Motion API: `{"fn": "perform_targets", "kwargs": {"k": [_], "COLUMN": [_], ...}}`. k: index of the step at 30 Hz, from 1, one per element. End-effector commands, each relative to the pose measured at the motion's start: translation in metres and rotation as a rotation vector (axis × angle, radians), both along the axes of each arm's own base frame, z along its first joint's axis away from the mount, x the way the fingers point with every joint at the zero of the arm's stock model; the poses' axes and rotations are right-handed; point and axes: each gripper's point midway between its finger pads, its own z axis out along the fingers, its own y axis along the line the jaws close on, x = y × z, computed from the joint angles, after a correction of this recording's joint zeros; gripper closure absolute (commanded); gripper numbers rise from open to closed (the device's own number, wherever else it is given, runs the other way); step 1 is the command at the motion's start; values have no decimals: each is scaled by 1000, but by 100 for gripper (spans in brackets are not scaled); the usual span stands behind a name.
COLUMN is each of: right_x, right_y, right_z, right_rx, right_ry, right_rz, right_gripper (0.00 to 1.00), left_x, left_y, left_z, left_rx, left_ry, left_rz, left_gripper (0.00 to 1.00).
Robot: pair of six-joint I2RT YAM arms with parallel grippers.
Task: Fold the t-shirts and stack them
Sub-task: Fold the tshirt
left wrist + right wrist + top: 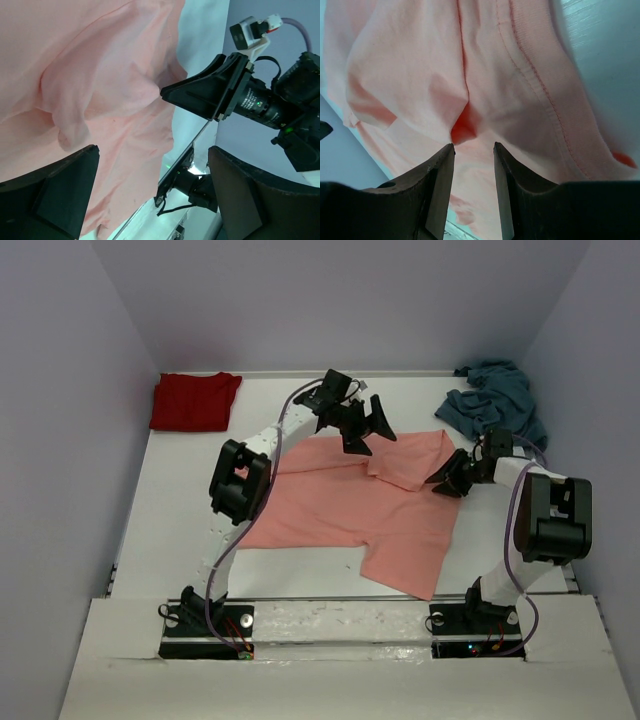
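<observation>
The salmon-pink t-shirt point(350, 505) lies spread in the middle of the table, its top right part folded over. My left gripper point(372, 438) hovers over its far edge, jaws wide open and empty; the left wrist view point(152, 150) shows the pink cloth point(85, 85) below. My right gripper point(441, 483) is at the shirt's right edge, jaws slightly apart point(473, 146) with a fold of pink cloth point(485, 90) just ahead of the tips. The dark red t-shirt point(195, 401) lies folded at the far left. The teal-blue t-shirt point(494, 405) lies crumpled at the far right.
The white table point(180, 510) is enclosed by grey walls on three sides. The right arm's gripper point(215, 92) shows close in front of my left wrist camera. Both arm bases sit at the near edge.
</observation>
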Motion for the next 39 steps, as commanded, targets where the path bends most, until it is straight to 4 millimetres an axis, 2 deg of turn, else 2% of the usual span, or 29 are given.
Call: {"fn": "perform_targets", "kwargs": {"k": [1,9,15,20,25,31,39], "right_x": [7,16,24,28,32,36,34], "right_y": [6,16,26,30,36,36,32], "right_z": [-4,-12,0,4,11,20,38], "right_rx": [42,88,104,116,116,118,85], "right_ry": [-42,-68,-87,-91,-106,-120,-141], "right_rz": [-4,-23,-26,-35,-27,-31,-38], "right_gripper": [57,56,56,55,55,55,55], "left_x": [4,16,34,43,43,34,29], "left_y": [12,36,67,86,96,104,107], "left_z": [34,30,21,-5,-34,-69,-97], "left_rx": [-44,-7,59,101,163,205,235], "left_ry": [-71,-77,-114,-94,-87,-47,-13], "left_rz": [-11,17,55,71,63,50,38], "left_gripper": [1,1,1,1,1,1,1]}}
